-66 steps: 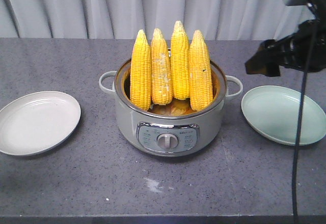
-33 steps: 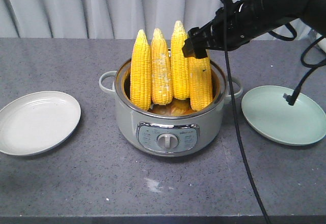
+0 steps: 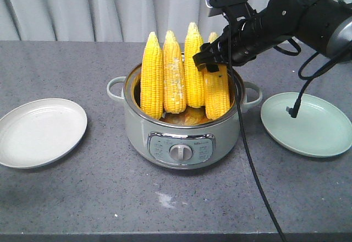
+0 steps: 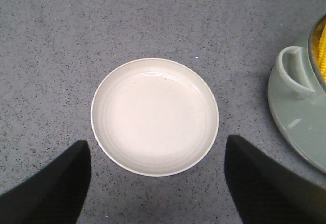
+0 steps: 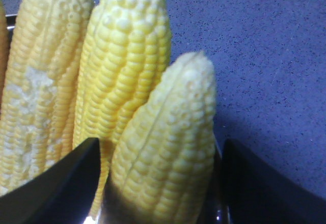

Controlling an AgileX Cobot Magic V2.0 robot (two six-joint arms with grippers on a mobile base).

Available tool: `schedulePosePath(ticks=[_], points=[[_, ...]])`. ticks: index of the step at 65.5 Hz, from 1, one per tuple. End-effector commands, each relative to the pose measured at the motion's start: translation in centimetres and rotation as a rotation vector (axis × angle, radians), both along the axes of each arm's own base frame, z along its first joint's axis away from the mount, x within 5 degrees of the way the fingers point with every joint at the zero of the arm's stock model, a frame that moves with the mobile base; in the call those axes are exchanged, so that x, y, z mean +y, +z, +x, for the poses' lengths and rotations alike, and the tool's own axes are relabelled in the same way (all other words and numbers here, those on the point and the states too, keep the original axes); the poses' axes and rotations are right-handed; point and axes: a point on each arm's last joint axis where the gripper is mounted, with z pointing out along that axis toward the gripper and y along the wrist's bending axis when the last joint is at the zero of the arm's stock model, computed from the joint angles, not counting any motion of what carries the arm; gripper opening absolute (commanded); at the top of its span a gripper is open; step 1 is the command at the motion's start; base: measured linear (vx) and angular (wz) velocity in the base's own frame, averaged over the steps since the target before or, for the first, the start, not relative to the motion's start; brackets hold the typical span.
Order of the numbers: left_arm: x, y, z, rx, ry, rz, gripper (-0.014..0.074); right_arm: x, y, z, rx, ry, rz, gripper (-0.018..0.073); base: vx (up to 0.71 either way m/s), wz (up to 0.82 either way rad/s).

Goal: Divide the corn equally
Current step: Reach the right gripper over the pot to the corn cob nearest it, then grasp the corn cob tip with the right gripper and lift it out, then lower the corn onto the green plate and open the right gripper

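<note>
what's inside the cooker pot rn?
Four corn cobs stand upright in the pot, tips above the rim. The right gripper straddles the rightmost cob near its top. The wall hides the pot floor.

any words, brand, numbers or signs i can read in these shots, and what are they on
Cooker, control panel: small printed marks above and around the dial, too small and blurred to read.
White plate, green plate, corn: no text shows.
Wrist views: no text.

Yellow corn (image 3: 152,77), pale-green pot (image 3: 137,129)
</note>
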Motion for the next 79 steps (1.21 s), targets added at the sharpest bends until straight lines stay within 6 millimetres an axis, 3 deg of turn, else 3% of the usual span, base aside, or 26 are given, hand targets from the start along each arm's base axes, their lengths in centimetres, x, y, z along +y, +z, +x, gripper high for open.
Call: schedulePosePath(ticks=[1, 8, 15, 27, 45, 52, 61, 69, 79], points=[[-0.1, 1.6, 0.0, -0.110, 0.001, -0.002, 0.0517, -0.2, 3.8, -0.6, -0.128, -0.018, 0.058, 0.0339, 0.00, 0.00], [-0.1, 1.6, 0.0, -0.109, 0.001, -0.002, 0.0517, -0.2, 4.0, -0.8, -0.126, -0.016, 0.062, 0.0213, 0.00, 0.00], [-0.1, 1.6, 0.0, -0.106, 0.001, -0.002, 0.0517, -0.4, 4.7, -1.2, -0.134, -0.014, 0.065, 0.0147, 0.00, 0.00], [-0.1, 1.6, 0.0, -0.102, 0.000, -0.002, 0.0517, -1.0, 6.9, -2.7, -0.165, -0.017, 0.078, 0.0150, 0.00, 0.00], [-0.1, 1.6, 0.0, -0.099, 0.000, -0.002, 0.0517, -2.6, 12.1, -6.9, -0.250, -0.037, 0.080, 0.0155, 0.00, 0.00], [-0.1, 1.6, 0.0, -0.099, 0.000, -0.002, 0.0517, -4.2, 13.5, -7.8, -0.252, -0.106, 0.074, 0.0155, 0.00, 0.00], [-0.1, 1.6, 0.0, -0.099, 0.000, -0.002, 0.0517, -7.9, 14.4, -7.7, -0.214, -0.210, 0.051, 0.0159, 0.00, 0.00], [-0.1, 1.5, 0.0, -0.097, 0.000, -0.002, 0.0517, -11.7, 13.1, -6.9, -0.112, -0.308, 0.029, 0.0162, 0.00, 0.00], [-0.1, 1.5, 0.0, -0.097, 0.000, -0.002, 0.0517, -16.0, 9.5, -5.6, 0.119, -0.404, -0.001, 0.0167, 0.00, 0.00]])
